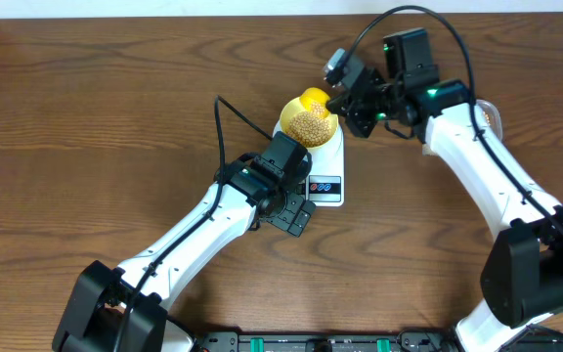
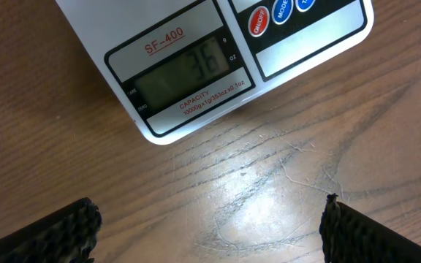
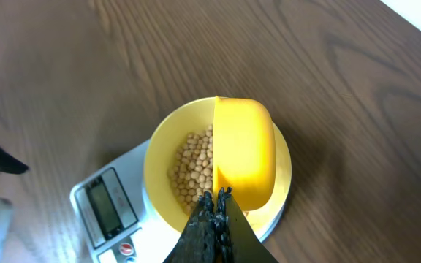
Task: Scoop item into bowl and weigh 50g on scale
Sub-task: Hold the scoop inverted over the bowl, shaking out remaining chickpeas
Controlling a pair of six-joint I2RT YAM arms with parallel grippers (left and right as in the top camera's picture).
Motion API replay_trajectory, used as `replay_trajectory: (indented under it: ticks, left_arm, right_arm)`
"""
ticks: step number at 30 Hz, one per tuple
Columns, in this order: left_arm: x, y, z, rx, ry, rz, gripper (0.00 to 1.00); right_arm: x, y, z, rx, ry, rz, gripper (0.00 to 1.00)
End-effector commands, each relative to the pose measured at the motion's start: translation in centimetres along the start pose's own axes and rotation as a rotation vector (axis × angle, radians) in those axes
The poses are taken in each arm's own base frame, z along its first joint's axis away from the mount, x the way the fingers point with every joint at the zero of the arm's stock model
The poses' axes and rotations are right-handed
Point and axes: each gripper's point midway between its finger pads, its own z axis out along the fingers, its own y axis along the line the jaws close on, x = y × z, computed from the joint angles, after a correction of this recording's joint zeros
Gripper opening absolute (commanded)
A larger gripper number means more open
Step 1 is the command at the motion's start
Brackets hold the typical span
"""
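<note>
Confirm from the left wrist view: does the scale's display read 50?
No, the display on the scale shows 36, short of 50.

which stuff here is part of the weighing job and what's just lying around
In the job: scale, bowl, beans, yellow scoop in the shut right gripper.
Lying about: maybe the half-hidden thing behind the right arm; cannot tell.

Pale yellow bowl (image 3: 158,153), deeper yellow scoop (image 3: 244,146), tan beans (image 3: 190,169), white scale (image 2: 210,25)
</note>
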Motion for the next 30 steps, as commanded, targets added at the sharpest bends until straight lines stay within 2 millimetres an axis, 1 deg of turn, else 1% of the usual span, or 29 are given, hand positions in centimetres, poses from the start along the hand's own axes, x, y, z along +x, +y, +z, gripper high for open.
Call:
replay_trajectory:
  ticks: [1, 8, 30]
  left_arm:
    - [-0.2, 0.1, -0.2, -0.008, -0.007, -0.015, 0.98]
    - [-0.2, 0.1, -0.2, -0.008, -0.007, -0.015, 0.98]
    - [-0.2, 0.1, -0.2, -0.008, -0.007, -0.015, 0.98]
  right_arm:
    - [-0.5, -0.4, -0.4, 0.089, 0.036, -0.079, 0.01]
    - [-1.0, 0.6, 0.2, 0.081, 0.039, -0.118, 0.01]
    - [-1.2, 1.2, 0.4, 0.071, 0.034, -0.129, 0.01]
